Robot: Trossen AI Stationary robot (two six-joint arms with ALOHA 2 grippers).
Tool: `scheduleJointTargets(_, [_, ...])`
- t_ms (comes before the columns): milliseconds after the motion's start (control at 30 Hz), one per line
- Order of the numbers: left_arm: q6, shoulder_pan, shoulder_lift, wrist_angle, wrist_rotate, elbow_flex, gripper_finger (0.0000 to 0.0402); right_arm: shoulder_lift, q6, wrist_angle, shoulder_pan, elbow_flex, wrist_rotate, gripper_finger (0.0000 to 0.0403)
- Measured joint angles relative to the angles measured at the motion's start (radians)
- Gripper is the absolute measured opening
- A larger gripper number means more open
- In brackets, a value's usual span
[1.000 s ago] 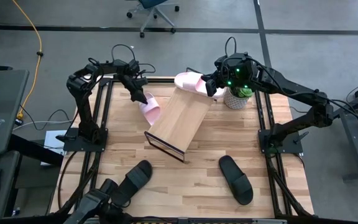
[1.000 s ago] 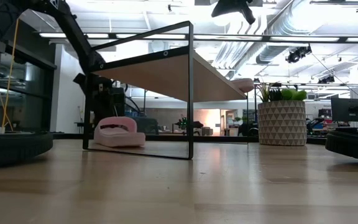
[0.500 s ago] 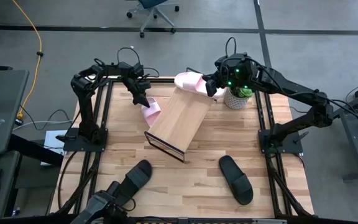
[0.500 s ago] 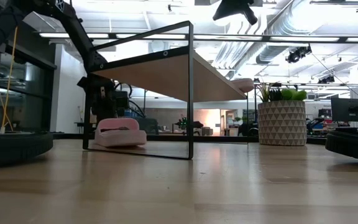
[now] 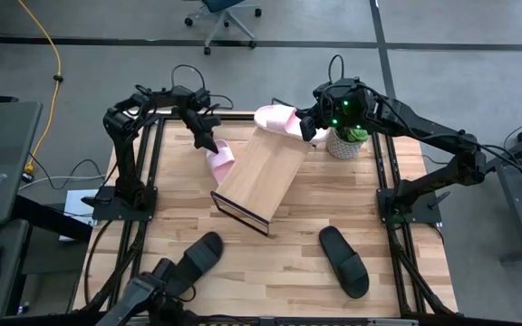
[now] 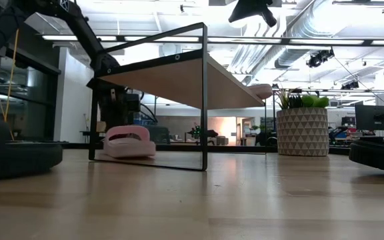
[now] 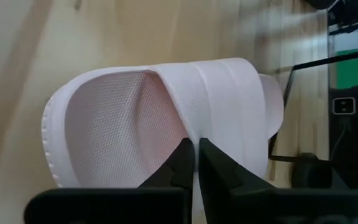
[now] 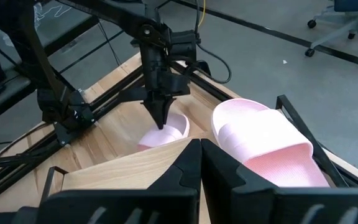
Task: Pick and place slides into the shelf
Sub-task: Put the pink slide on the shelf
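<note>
Left gripper: our left gripper [image 5: 205, 143] stood over the pink slide on the table [image 5: 217, 160], beside the shelf's left edge. In the left wrist view its fingers [image 7: 182, 163] were pressed nearly together around the edge of the wide strap, so we judged it to be pinching that slide.

What changed: over the last second our left gripper stayed almost in place at the slide and closed. The slide itself shifted a little toward the shelf [image 5: 263, 172] and, in the low view [image 6: 128, 141], its near end seemed slightly raised. We read this as grasp made and lift just starting.

Right gripper: our right gripper [image 5: 307, 127] hovered unmoved at the shelf's high far end, just beside the second pink slide [image 5: 277, 118]. In its wrist view the fingers [image 8: 185, 169] lay close together with nothing between them.

Second pink slide: it rested at the shelf's top edge [image 8: 263, 140], as it had a second ago; we could not tell how firmly it sat.

Black slides: one lay near the table's front left [image 5: 198, 258], one at the front right [image 5: 344, 260], both untouched.

Potted plant [image 5: 343, 142]: it stood by the right gripper.

Meaning for the task: one pair was partly handled; the black pair remained.
</note>
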Motion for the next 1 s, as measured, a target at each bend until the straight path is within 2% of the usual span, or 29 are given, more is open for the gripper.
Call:
scheduleJointTargets(200, [-0.017, 0.001, 0.0, -0.031, -0.058, 0.085, 0.0002, 0.0, 0.0, 0.0, 0.0, 0.0, 0.0, 0.0])
scheduleJointTargets(467, [-0.03, 0.001, 0.0, -0.122, -0.148, 0.258, 0.0001, 0.0, 0.0, -0.002, 0.0, 0.0, 0.0, 0.0])
scheduleJointTargets(800, [-0.03, 0.0, 0.0, -0.302, -0.229, 0.485, 0.0, 0.0, -0.001, -0.024, 0.0, 0.0, 0.0, 0.0])
scheduleJointTargets(1000, [-0.092, 0.0, -0.016, -0.327, -0.245, 0.581, 0.0, 0.0, -0.017, -0.025, 0.0, 0.0, 0.002, 0.0])
